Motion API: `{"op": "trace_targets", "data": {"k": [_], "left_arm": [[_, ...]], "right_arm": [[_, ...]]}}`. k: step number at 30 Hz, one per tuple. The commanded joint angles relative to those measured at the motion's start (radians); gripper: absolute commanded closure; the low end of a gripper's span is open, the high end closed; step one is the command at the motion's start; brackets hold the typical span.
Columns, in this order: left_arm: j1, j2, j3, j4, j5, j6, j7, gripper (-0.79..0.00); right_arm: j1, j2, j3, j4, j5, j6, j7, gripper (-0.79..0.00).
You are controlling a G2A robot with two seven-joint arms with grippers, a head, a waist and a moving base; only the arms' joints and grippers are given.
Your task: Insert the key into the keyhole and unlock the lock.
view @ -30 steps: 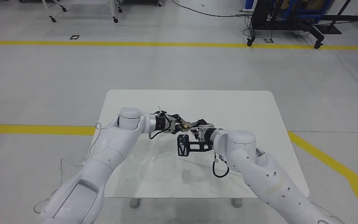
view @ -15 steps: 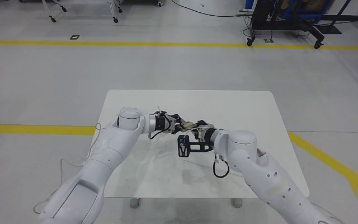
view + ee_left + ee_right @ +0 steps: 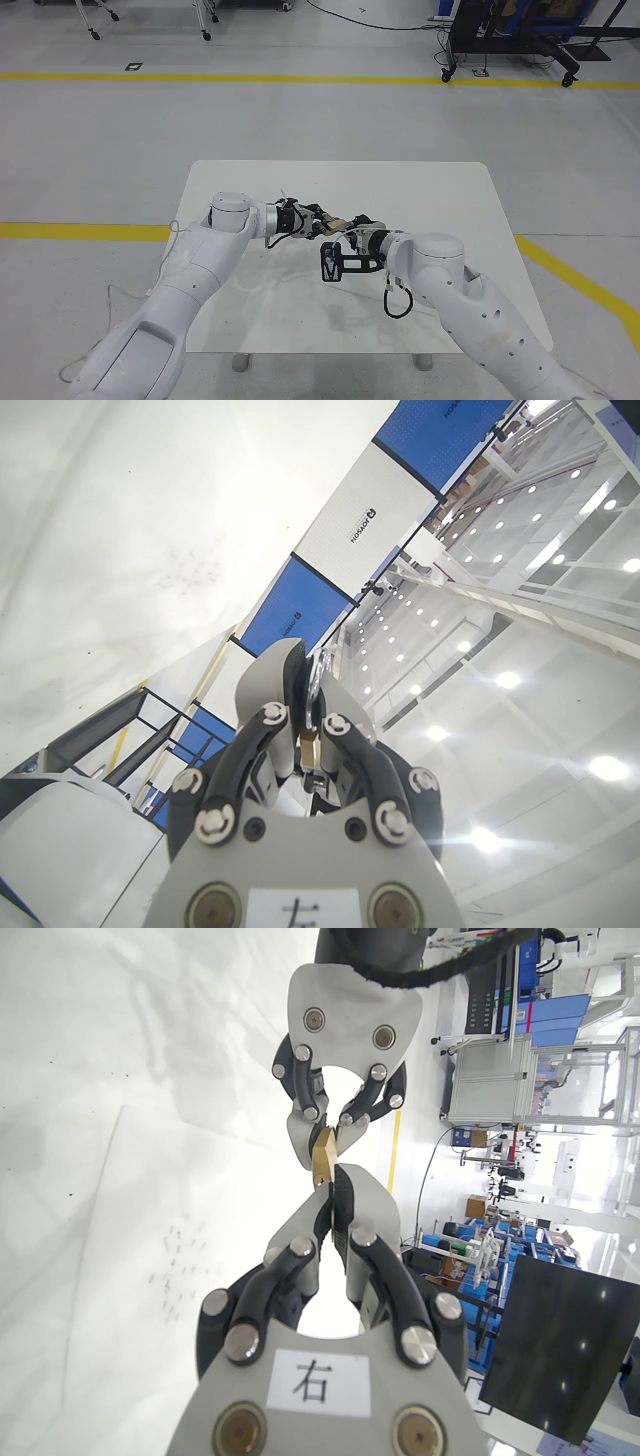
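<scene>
1. Vs 1 s back: R arm's black wrist bracket point(image 3: 338, 262) has rolled and nudged a touch, and the R elbow has drifted a hair outward. L arm and lock point(image 3: 324, 1155) are on the same spot.
2. L gripper point(image 3: 312, 670) is clamped on the lock. Brass body sits betw its fingers, with a silver loop point(image 3: 320, 667) pinched at the tips.
3. R gripper point(image 3: 329, 1188) has its pads pressed tight together, tips butted against the lock's near end, nose-to-nose w/ L gripper. Key: can't make it out in that pinch.
4. Pose: both forearms angle in toward each other, wrists meeting above the table point(image 3: 440, 190). Lock is held off the surface, betw the 2 grippers.
</scene>
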Motion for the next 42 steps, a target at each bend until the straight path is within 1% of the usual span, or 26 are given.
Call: {"op": "trace_targets", "data": {"k": [1, 10, 31, 42], "left_arm": [[0.001, 0.0, -0.001, -0.001, -0.001, 0.001, 0.002, 0.0], [0.002, 0.001, -0.003, -0.002, -0.004, 0.004, -0.002, 0.0], [-0.001, 0.0, -0.001, 0.001, -0.008, 0.012, -0.016, 0.0], [-0.001, -0.001, -0.001, 0.003, -0.013, 0.01, -0.02, 0.0]], "right_arm": [[-0.001, 0.0, 0.001, -0.002, -0.001, -0.002, -0.001, 0.0], [-0.004, 0.0, 0.005, 0.003, -0.002, -0.006, -0.013, 0.0], [0.023, -0.01, -0.011, 0.026, 0.0, -0.007, 0.009, 0.0], [0.01, -0.01, -0.003, 0.013, -0.005, -0.004, 0.013, 0.0]]}}
